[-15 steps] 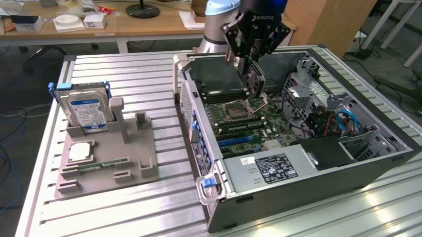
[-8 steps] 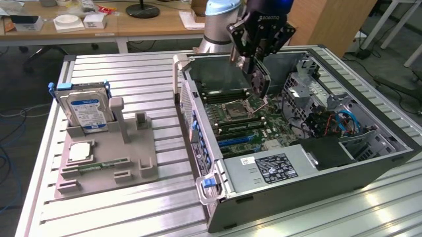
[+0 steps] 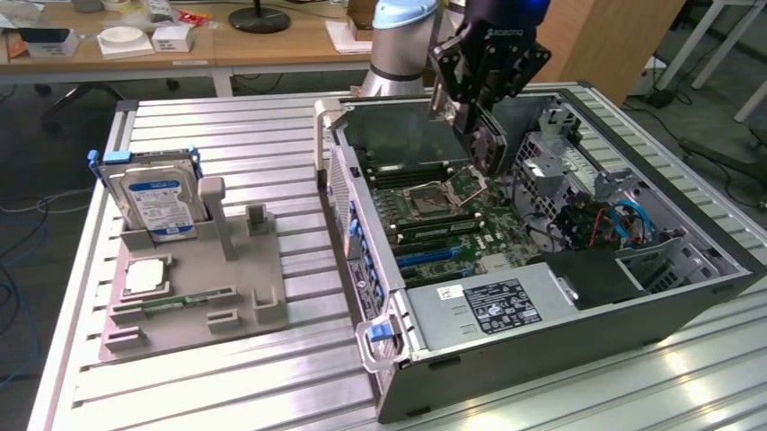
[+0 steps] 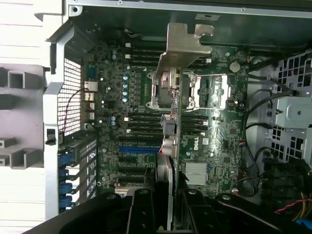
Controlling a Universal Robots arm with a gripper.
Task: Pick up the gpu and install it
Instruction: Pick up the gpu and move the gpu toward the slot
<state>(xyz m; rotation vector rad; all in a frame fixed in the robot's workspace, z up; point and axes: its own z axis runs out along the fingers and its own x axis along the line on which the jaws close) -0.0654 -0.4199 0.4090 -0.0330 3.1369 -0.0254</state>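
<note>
I'm holding the graphics card over the open computer case.

The arm is reaching down from the far side of the table (image 3: 240, 386), wrist pointing almost straight down, and the gripper (image 3: 471, 118) is hanging above the far half of the case (image 3: 576, 314). Its fingers (image 4: 144, 209) are clamping the graphics card (image 3: 489, 151), which is hanging edge-down between them, above the motherboard (image 3: 480, 224) beside the processor socket and looking clear of every slot. Through the wrist camera I'm seeing the graphics card (image 4: 171, 146) edge-on, its silver bracket at the end away from the gripper (image 4: 168, 197). At the exterior view's left, a hard drive (image 3: 156, 197) is standing upright in a grey holder (image 3: 240, 278), well apart from the case.
</note>
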